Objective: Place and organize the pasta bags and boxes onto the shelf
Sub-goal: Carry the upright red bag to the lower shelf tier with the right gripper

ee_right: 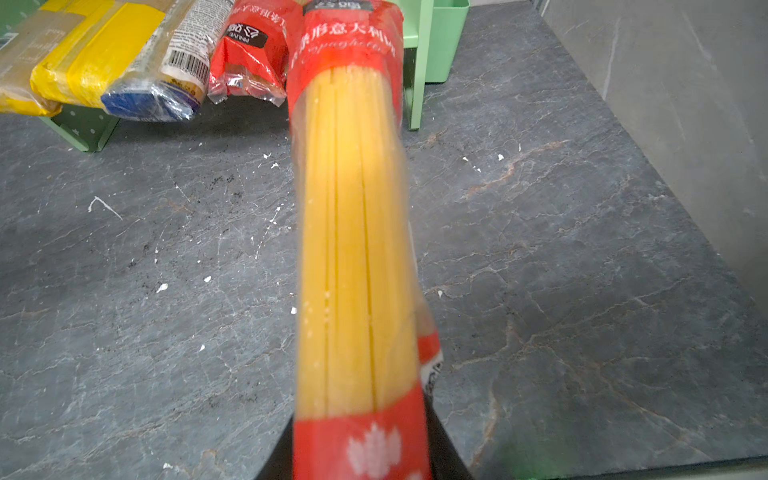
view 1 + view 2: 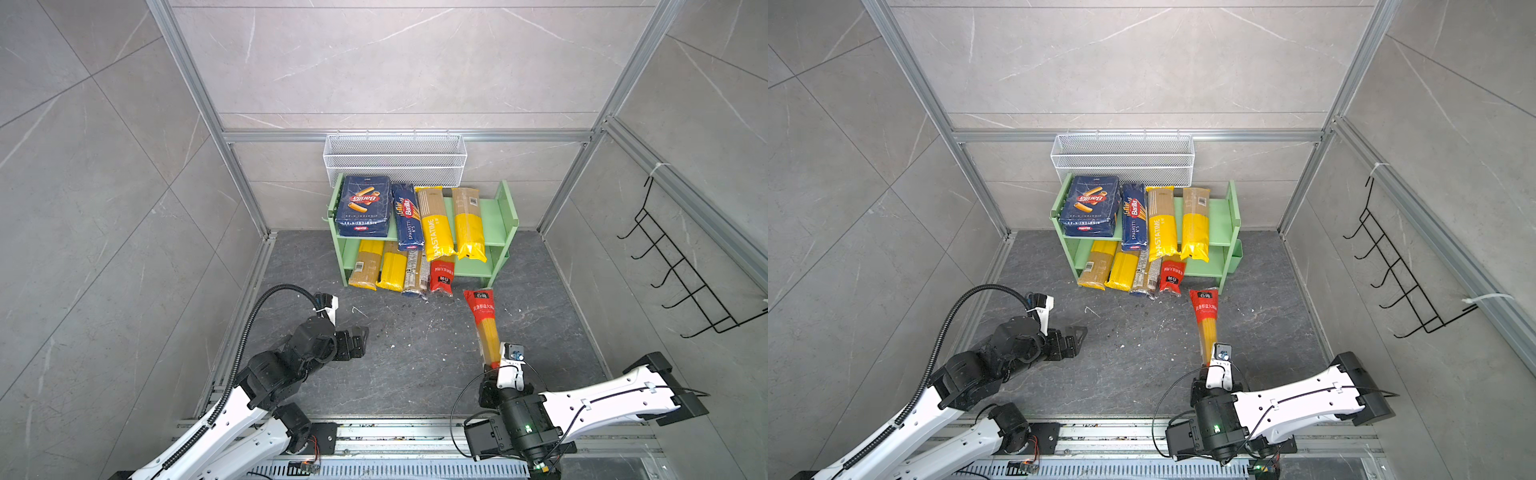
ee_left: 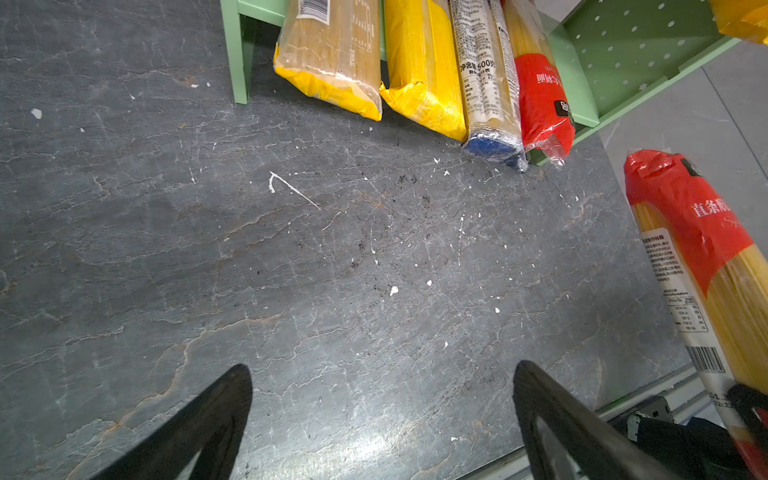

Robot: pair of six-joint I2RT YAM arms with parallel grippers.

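My right gripper (image 2: 494, 368) (image 1: 357, 419) is shut on the near end of a red-ended spaghetti bag (image 2: 484, 320) (image 1: 353, 232). The bag is held off the floor, and its far end points at the right front leg of the green shelf (image 2: 496, 216). The top tier carries the wide Barilla box (image 2: 363, 205), the narrow Barilla box (image 2: 407, 216) and two yellow bags (image 2: 434, 224). Several bags jut out of the lower tier, a red-ended one (image 2: 441, 276) rightmost. My left gripper (image 2: 359, 336) (image 3: 382, 370) hangs open over bare floor, left of the shelf front.
A white wire basket (image 2: 395, 158) hangs on the back wall just behind the shelf. A black hook rack (image 2: 681, 266) is on the right wall. A small green bin (image 1: 446, 41) hangs on the shelf's right side. Aluminium rails (image 2: 415, 432) edge the dark floor.
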